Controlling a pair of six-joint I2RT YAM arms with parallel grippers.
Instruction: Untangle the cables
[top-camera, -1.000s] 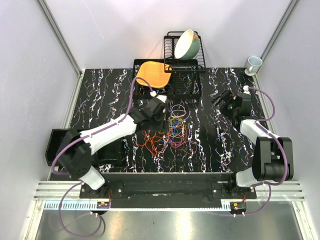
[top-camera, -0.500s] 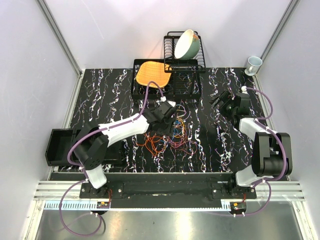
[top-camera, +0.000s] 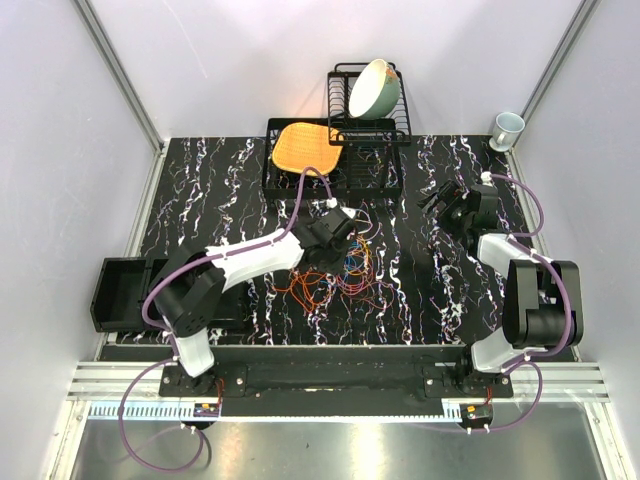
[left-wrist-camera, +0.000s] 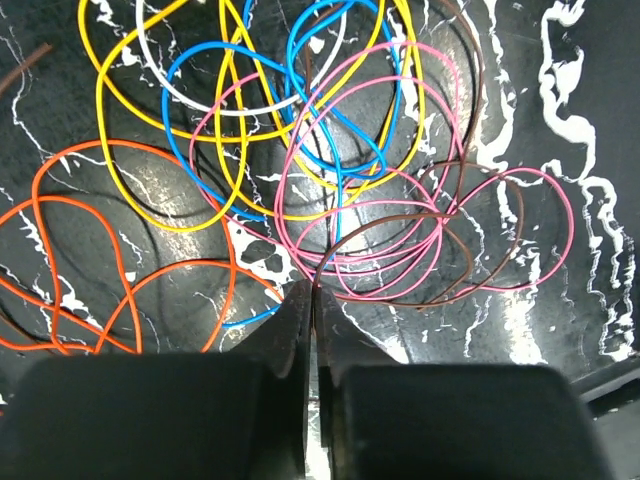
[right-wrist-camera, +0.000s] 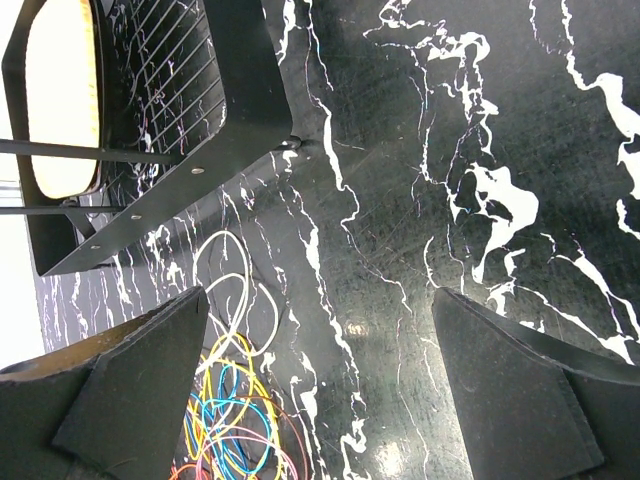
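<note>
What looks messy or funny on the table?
The cables lie mid-table in one knotted heap, coloured loops crossing over each other. The bowl leans tilted in the rack, as drying dishes do. Nothing looks spilled or broken.

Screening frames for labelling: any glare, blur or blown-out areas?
Left wrist: cables sharp, sheen on the table, left gripper dark and soft. Right wrist: right gripper blurred, left edge blown out. Top view: evenly lit, cables too fine to separate.
</note>
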